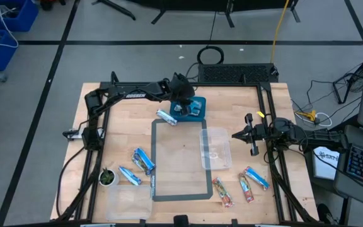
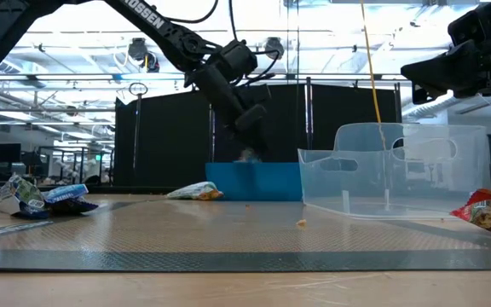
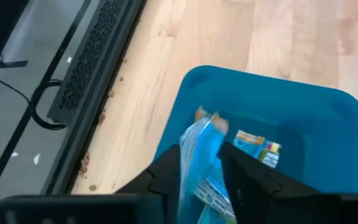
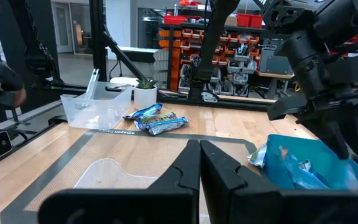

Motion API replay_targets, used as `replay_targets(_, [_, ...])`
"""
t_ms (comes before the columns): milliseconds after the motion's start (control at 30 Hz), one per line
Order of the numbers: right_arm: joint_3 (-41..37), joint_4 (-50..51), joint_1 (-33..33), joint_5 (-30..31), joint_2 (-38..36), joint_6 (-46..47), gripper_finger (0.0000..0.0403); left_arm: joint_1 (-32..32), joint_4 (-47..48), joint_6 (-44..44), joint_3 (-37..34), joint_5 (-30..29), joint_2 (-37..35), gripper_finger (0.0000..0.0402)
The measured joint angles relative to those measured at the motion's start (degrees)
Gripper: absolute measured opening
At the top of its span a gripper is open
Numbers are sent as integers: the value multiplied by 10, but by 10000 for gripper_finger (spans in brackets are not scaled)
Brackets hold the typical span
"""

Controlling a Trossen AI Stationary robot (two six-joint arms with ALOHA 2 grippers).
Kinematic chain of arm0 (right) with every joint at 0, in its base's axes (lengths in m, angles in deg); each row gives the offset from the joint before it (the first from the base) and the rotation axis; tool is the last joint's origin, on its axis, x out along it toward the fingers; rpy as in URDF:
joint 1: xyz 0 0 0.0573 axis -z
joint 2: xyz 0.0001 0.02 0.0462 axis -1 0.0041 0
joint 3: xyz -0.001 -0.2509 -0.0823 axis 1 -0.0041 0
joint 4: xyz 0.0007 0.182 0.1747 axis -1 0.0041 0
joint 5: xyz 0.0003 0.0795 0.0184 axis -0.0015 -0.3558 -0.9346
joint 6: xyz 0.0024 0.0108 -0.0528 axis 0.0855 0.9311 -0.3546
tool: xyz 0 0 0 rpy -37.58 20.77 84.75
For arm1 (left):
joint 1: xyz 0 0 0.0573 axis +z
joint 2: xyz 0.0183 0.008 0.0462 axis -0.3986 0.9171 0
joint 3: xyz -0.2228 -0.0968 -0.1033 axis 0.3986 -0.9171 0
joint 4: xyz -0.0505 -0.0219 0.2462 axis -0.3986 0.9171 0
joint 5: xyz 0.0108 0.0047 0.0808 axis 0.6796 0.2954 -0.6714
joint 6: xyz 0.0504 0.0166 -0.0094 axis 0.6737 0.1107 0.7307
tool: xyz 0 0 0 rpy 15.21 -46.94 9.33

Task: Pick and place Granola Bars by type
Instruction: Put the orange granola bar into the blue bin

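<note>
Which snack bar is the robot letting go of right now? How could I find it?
Look for the blue bin at the far edge of the wooden table. The left gripper hangs just over it, letting go of a blue-and-white granola bar. It is the only bar between gripper fingers; another blue bar lies loose in the bin, and one lies on the table beside it.

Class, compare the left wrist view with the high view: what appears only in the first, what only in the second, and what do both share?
Only the left wrist view shows the left gripper letting go of a blue bar directly above the blue bin, with another blue bar lying inside. Only the high view shows the whole table: the right gripper waiting at the right, the clear bin, the red bars and the green-topped pot. Both show the blue bin and the wooden table.
</note>
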Motion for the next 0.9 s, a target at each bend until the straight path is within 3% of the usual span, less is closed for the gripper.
replay_targets(200, [0,0,0,0,0,0,4,-9,26,44,0,-22,-12,174])
replay_targets(400, [0,-2,0,0,1,0,4,-41,227,70,0,-90,-52,197])
replay_targets(567, [0,1,0,0,4,0,4,-82,358,27,-1,-110,-80,200])
replay_targets(900, [0,0,0,0,9,0,4,-126,395,11,-51,-180,-91,200])
